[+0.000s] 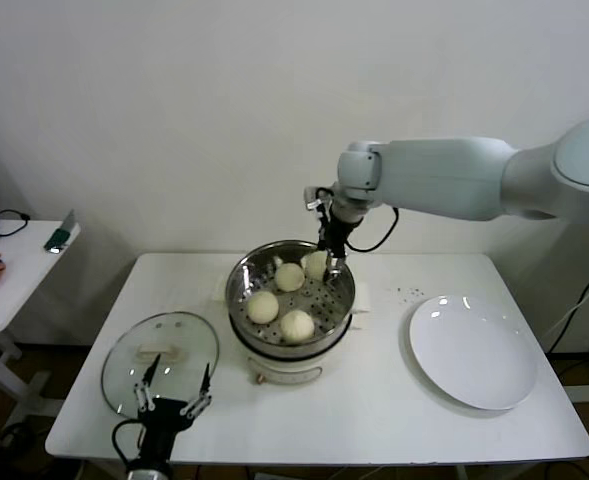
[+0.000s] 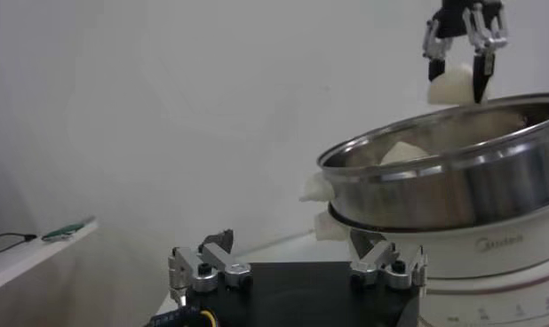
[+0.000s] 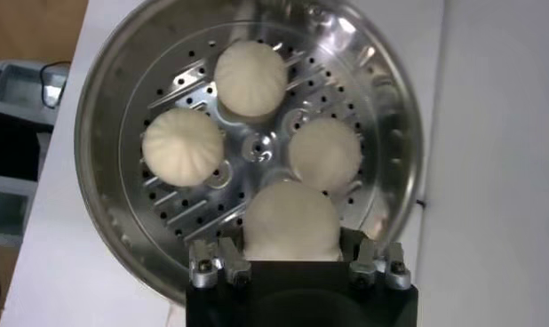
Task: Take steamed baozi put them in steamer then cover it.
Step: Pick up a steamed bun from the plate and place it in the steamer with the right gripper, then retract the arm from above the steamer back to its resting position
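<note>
- The white surface carries everything; a smaller side table stands to its far left.
- The right arm reaches in from the right, over the far rim of the steamer.
- The plate, white and bare, lies on the right of the surface, well apart from the steamer.
- The steamer stands mid-surface, a steel pot with a perforated bottom on a white base.
- The cover lies flat on the surface, near left, just beside the steamer, its cream handle up.
- The left claw hangs at the near left, at the cover's near edge, fingers spread wide and holding nothing.
- The right claw points down at the steamer's far side, fingers closed on a bun; in the left wrist view that bun sits just above the rim.
- Three more buns lie on the perforated bottom: one far, one left, one near; the right wrist view shows them close together, the held bun nearest the claw.
</note>
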Controlling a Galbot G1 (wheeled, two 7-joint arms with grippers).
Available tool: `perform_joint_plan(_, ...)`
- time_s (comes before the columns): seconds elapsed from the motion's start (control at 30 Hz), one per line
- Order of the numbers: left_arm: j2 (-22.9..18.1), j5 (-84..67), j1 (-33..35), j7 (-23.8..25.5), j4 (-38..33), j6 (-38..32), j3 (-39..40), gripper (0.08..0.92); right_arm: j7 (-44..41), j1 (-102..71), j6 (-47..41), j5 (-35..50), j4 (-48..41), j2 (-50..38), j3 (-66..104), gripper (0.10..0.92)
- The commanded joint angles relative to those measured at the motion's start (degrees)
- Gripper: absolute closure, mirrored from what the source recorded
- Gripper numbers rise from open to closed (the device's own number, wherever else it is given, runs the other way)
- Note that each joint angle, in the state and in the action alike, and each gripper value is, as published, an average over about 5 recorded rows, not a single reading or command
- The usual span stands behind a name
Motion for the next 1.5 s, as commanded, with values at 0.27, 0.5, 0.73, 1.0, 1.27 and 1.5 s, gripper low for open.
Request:
perform_joint_plan(0.27, -0.1, -0.6, -0.2, 0.2, 0.0, 0.3, -0.3, 0.177, 1.2, -5.9, -0.5, -3.0, -2.5, 2.8, -1.8, 0.338)
perform_joint_plan(0.5, -0.2, -0.5, -0.4, 0.3, 0.3, 0.2, -0.3, 0.177, 1.8, -6.8, -0.9, -3.6, -3.4, 3.1, -1.0, 0.325)
perform_joint_plan(0.73, 0.1, -0.5, -0.3, 0.3, 0.2, 0.2, -0.5, 0.177, 0.1, -4.2, -0.6, -3.5, -1.5, 1.7, 0.0, 0.211)
perform_joint_plan(1.0, 0.3, -0.5, -0.2, 0.3, -0.1, 0.2, -0.6, 0.177, -2.5, 2.1, 1.1, -4.7, 5.1, -5.6, 2.6, 0.203)
perform_joint_plan(1.27, 1.0, 0.7, 0.7, 0.0, -0.6, 0.2, -1.1, 0.177, 22.3, 2.6, 12.2, -5.1, 15.9, -23.4, 7.5, 0.203)
perform_joint_plan(1.5, 0.9, 1.1, 0.6, 0.0, -1.6, 0.8, -1.1, 0.177, 36.7, -10.1, 18.7, -4.9, 22.8, -38.7, 22.8, 0.203)
